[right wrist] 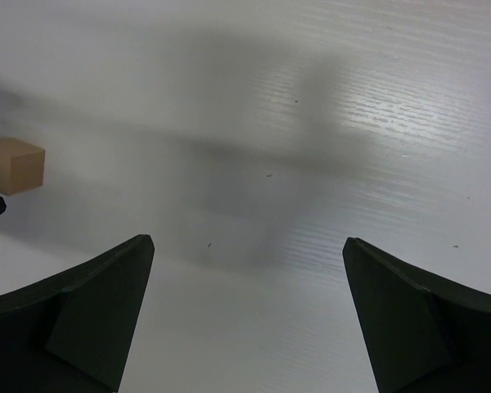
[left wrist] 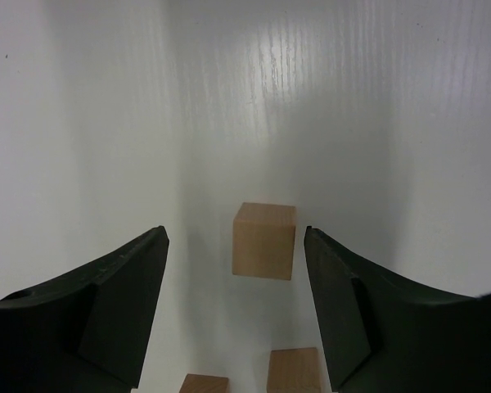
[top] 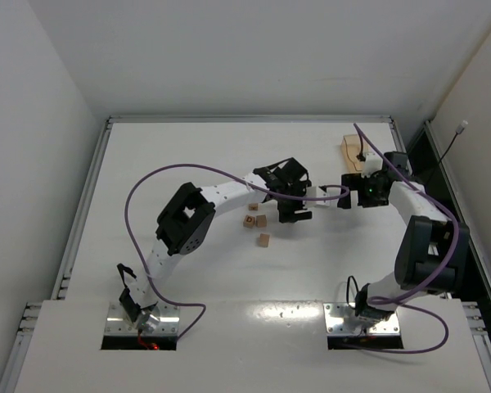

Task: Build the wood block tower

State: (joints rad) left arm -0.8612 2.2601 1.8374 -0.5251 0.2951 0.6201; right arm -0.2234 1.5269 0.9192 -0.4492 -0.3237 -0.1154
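High at the near edge, one camera looks down over the whole bench (top: 188, 270), while both wrist cameras face it from close above, the left sharing the wood blocks (left wrist: 264, 241) with the overhead.

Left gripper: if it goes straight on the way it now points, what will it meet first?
Probably the wood cube just ahead of the left gripper, in line with its open gap; depth is unclear.

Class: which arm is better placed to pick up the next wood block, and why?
Left. The left gripper, open, frames a wood block between its fingers; the right gripper, also open, frames only bare table.
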